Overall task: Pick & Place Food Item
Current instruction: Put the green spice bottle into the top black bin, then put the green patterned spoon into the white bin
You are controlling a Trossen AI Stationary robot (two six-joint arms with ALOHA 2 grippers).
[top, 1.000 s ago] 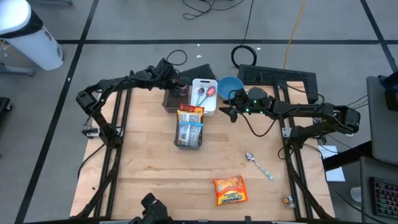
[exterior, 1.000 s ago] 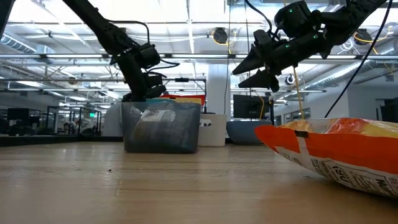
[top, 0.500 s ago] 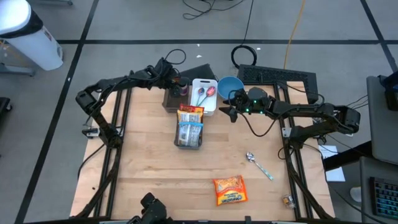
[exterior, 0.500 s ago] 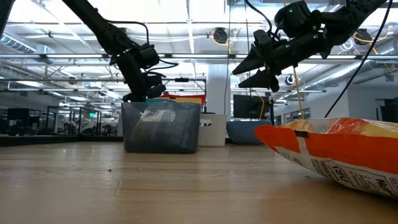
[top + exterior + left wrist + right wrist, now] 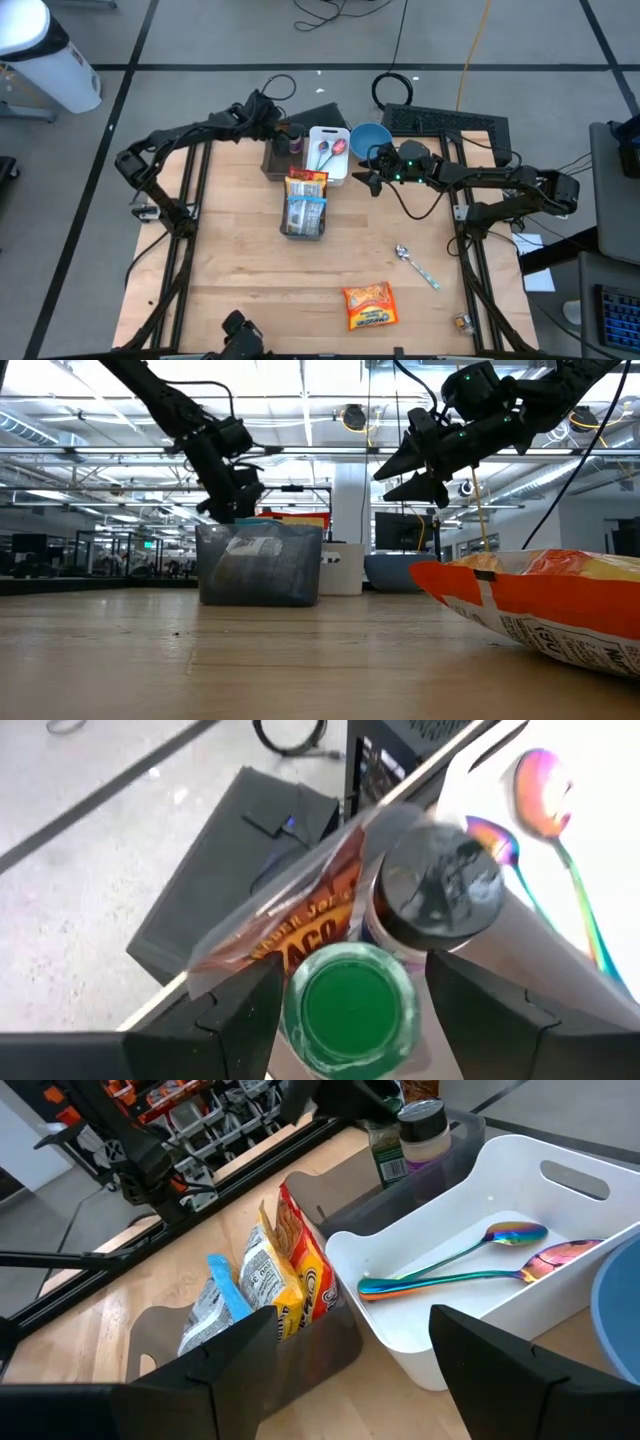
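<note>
My left gripper (image 5: 277, 128) hangs open over a dark bin (image 5: 272, 160) at the table's far edge. Its fingers stand on either side of a green-lidded jar (image 5: 350, 1005) that stands upright in the bin, with a narrow gap on each side. A black-lidded jar (image 5: 440, 890) and a taco seasoning packet (image 5: 290, 925) stand in the same bin. An orange snack bag (image 5: 368, 305) lies flat near the table's near edge. My right gripper (image 5: 368, 178) hovers open and holds nothing, beside the white tray (image 5: 316, 135).
A grey bin (image 5: 303, 228) with upright snack packets (image 5: 260, 1280) stands mid-table. The white tray holds two iridescent spoons (image 5: 450, 1265). A blue bowl (image 5: 370, 137) sits to the tray's right. A loose spoon (image 5: 415, 265) lies on the right. Bare wood spans the table's left and near parts.
My left gripper has risen a little above the dark bin. My right arm has kept still.
</note>
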